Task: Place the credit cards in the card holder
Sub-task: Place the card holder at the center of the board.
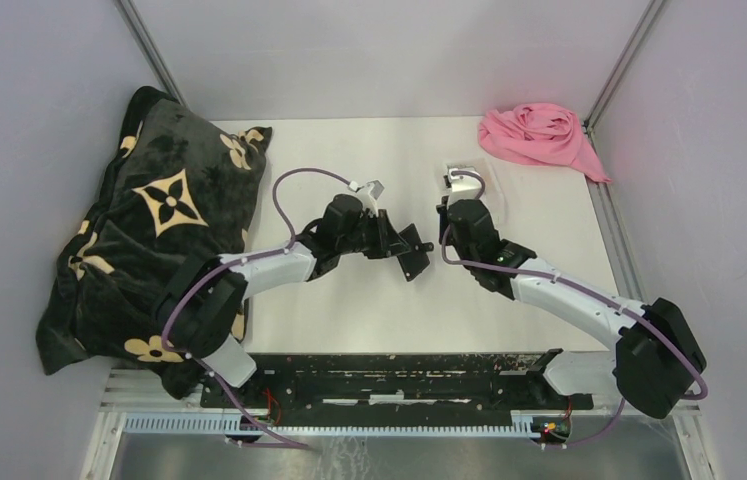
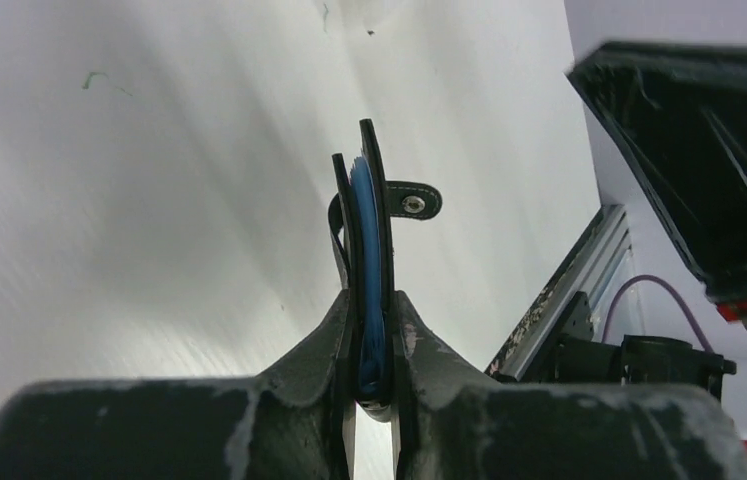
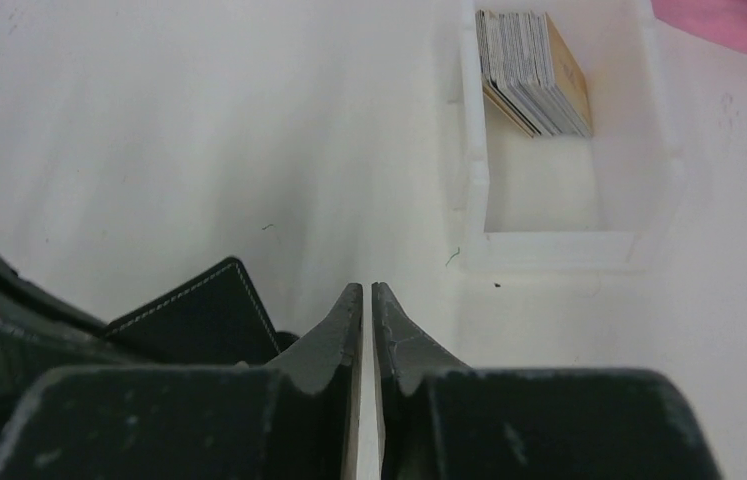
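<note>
My left gripper (image 1: 411, 252) (image 2: 374, 300) is shut on the card holder (image 1: 415, 263), a black folded wallet. In the left wrist view it is held edge-on (image 2: 367, 220), with blue lining between its flaps and a strap with a metal stud (image 2: 412, 204). My right gripper (image 1: 447, 215) (image 3: 367, 290) is shut with nothing seen between its fingers, just right of the wallet (image 3: 199, 310). The credit cards (image 3: 534, 70), several grey ones and a tan one, stand stacked on edge in a clear tray (image 3: 574, 240) ahead of the right gripper.
A large black pillow with tan flowers (image 1: 159, 220) fills the table's left side. A pink cloth (image 1: 539, 135) (image 3: 729, 20) lies at the back right corner beyond the tray. The right arm (image 2: 699, 150) shows close by in the left wrist view.
</note>
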